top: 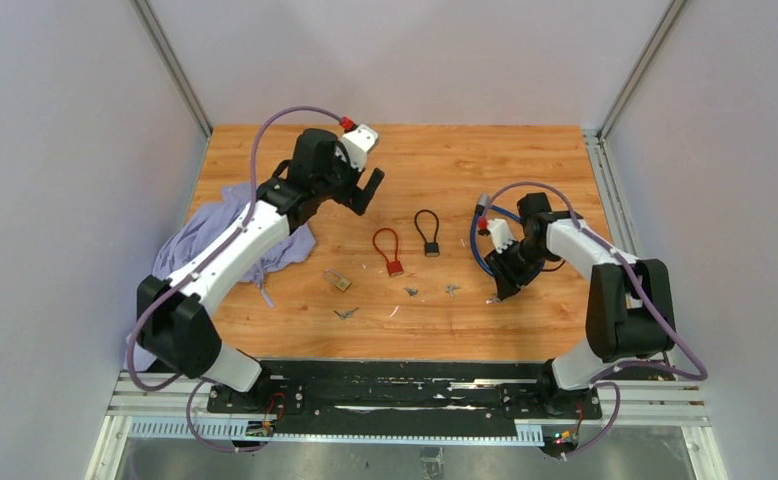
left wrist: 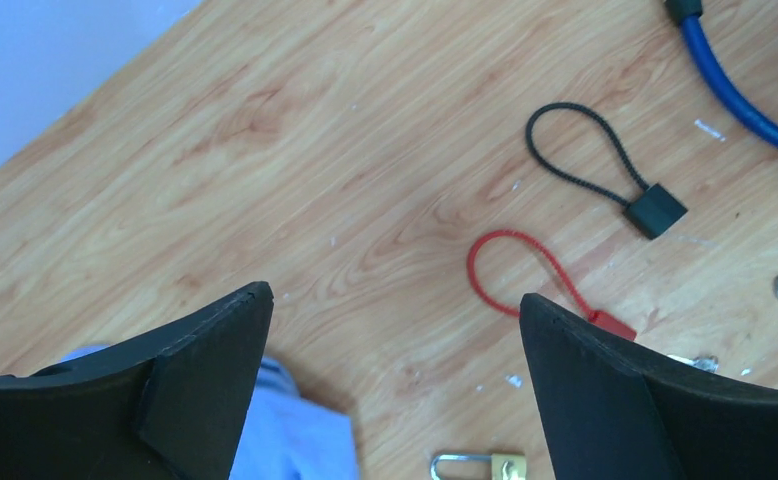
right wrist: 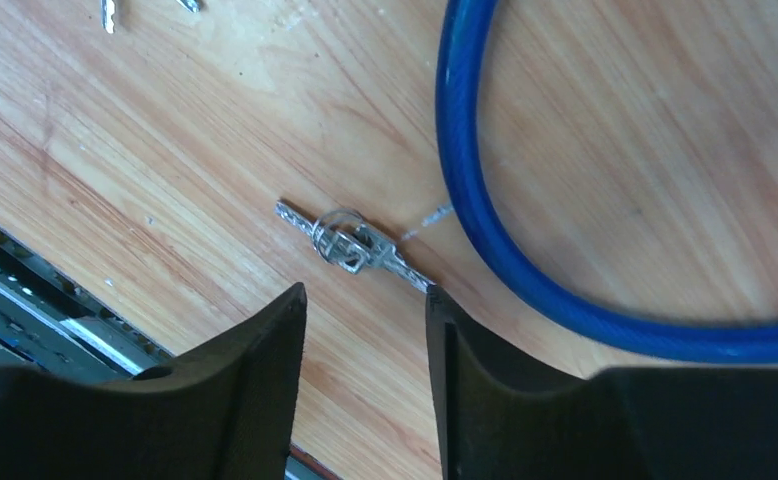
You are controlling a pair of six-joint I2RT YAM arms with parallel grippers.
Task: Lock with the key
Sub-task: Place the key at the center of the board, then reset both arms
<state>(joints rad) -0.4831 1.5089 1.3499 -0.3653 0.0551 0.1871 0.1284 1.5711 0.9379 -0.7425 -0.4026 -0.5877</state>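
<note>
keys (right wrist: 350, 243) reach right end effector (right wrist: 365, 292); tip contact unclear.

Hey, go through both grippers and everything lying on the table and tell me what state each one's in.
Left gripper: open wide, empty.
Right gripper: open, nothing between the jaws.
Keys on ring: lying flat just off the right gripper's fingertips, not held.
Red cable lock: loop closed, lying flat.
Black cable lock: loop closed, lying flat.
Brass padlock: lying flat; shackle state unclear.
Cloth: crumpled.
</note>
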